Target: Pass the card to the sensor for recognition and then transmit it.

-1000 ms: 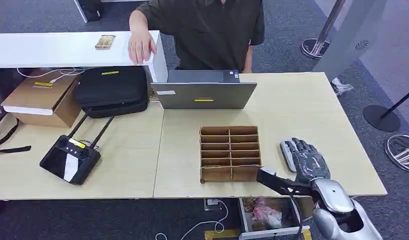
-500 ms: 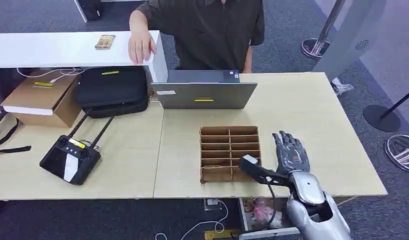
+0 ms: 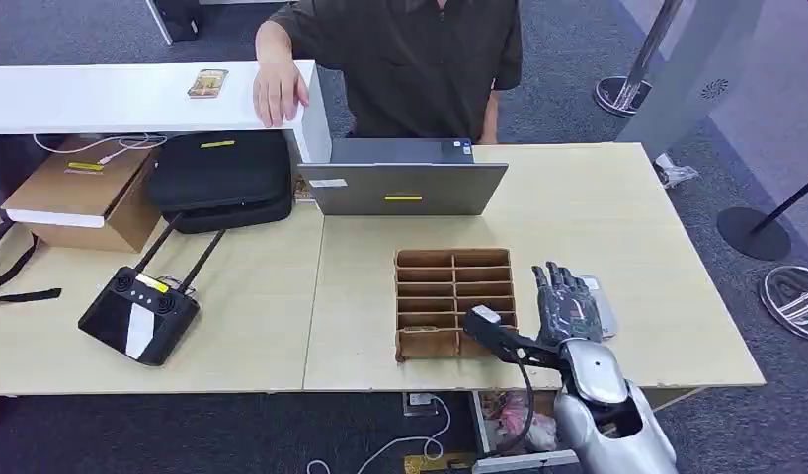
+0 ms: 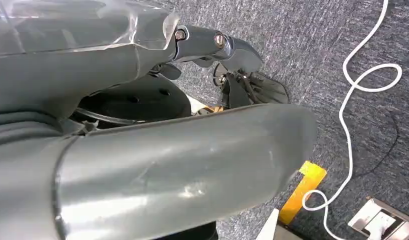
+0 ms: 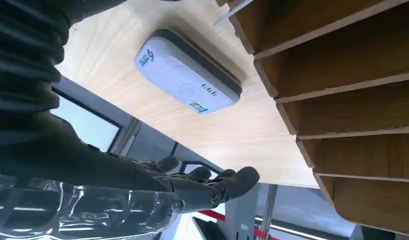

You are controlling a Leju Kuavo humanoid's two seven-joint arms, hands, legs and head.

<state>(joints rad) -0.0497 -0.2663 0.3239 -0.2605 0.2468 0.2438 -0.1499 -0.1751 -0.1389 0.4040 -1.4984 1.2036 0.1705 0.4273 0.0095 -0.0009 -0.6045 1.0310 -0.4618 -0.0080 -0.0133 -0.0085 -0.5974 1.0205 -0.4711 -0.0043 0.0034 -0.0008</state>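
I see my right hand [image 3: 568,308] raised over the tabletop [image 3: 617,212] near its front right corner, fingers spread and straight, holding nothing. It hovers just beside the right wall of the cardboard divider box [image 3: 454,301], its wrist camera reaching toward the box's front right corner. The card reader [image 5: 188,78] lies flat on the tabletop just right of the box, partly hidden behind my hand from the head view; its long axis runs roughly front to back. It is a white slab with a dark rim, a small logo at one end and a sticker at the other, the printing too small to read. I cannot make out a card anywhere. My left hand [image 4: 227,55] hangs over grey carpet; I cannot tell how its fingers lie. A person [image 3: 405,59] sits behind an open grey laptop [image 3: 405,186] at the back edge.
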